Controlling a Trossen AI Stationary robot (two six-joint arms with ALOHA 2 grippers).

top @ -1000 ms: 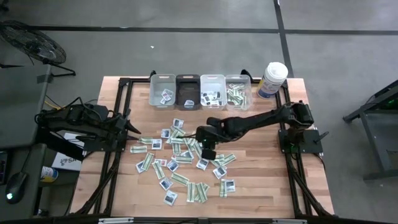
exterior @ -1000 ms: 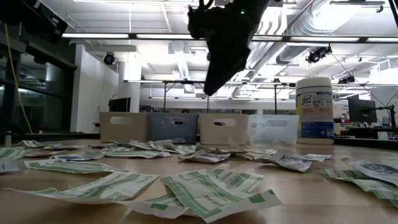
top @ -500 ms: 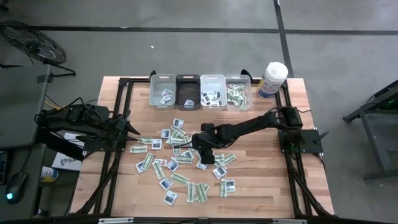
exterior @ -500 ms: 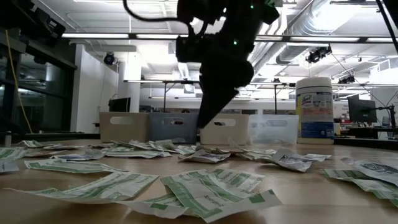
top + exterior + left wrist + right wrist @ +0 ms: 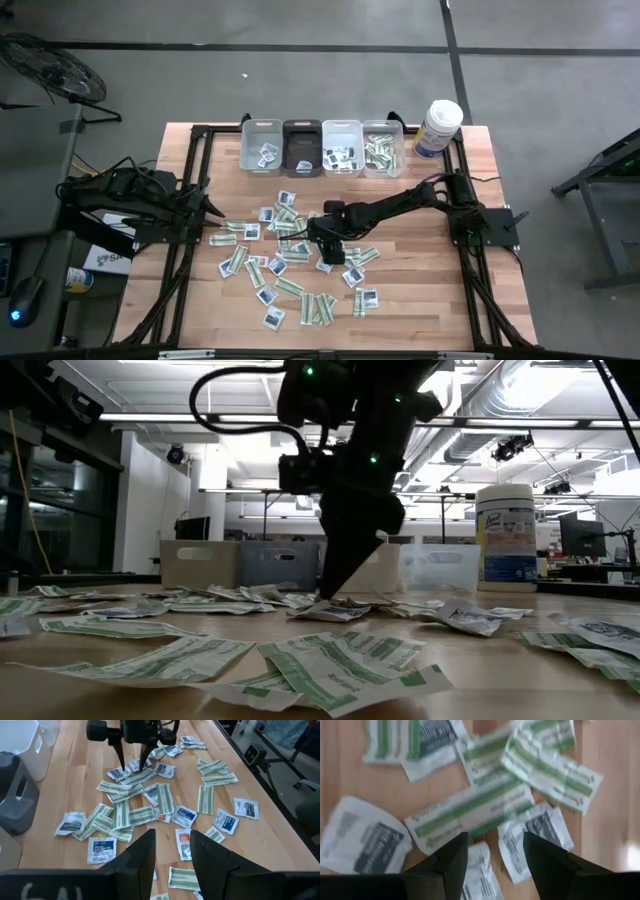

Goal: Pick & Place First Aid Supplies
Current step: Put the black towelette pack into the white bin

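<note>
The wooden table [image 5: 420, 290] carries a wide scatter of first aid supplies [image 5: 290, 262] across its middle: narrow green-and-white strips mixed with squarish white packets marked dark blue. Along the far edge stand four small bins [image 5: 322, 147], some holding a few packets, with a white canister [image 5: 438, 128] just beside the last bin. The right arm reaches from its base across to the pile, and the right end effector [image 5: 318, 234] is down among the packets, its fingers parted and holding nothing; a green-and-white strip [image 5: 470, 812] lies flat on the wood just ahead of them. The left end effector [image 5: 212, 211] waits at the table's left side, fingers apart and empty, clear of the scatter.
</note>
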